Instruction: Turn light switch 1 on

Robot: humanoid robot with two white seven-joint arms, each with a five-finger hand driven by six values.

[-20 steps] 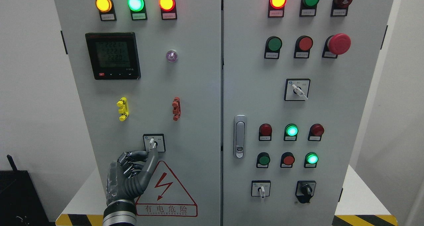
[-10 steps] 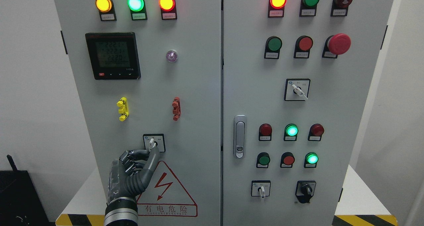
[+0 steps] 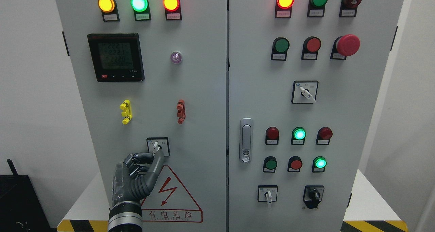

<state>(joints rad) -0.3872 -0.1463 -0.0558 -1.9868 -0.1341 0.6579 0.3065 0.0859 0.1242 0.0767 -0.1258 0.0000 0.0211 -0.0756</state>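
Over the last second our left hand (image 3: pixel 136 177) drifts slightly right and barely rises, so the turn has not begun. Its fingers (image 3: pixel 157 160) are curled, pinching the switch's lever, tips at the switch (image 3: pixel 157 146). The small white lever points up-left.

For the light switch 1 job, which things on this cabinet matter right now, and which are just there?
In play:
- left hand, fingers curled, tips at the switch
- rotary switch on the left door, white lever tilted up-left

Just there:
- meter display
- yellow clip and red clip
- door handle
- red mushroom button
- warning triangle
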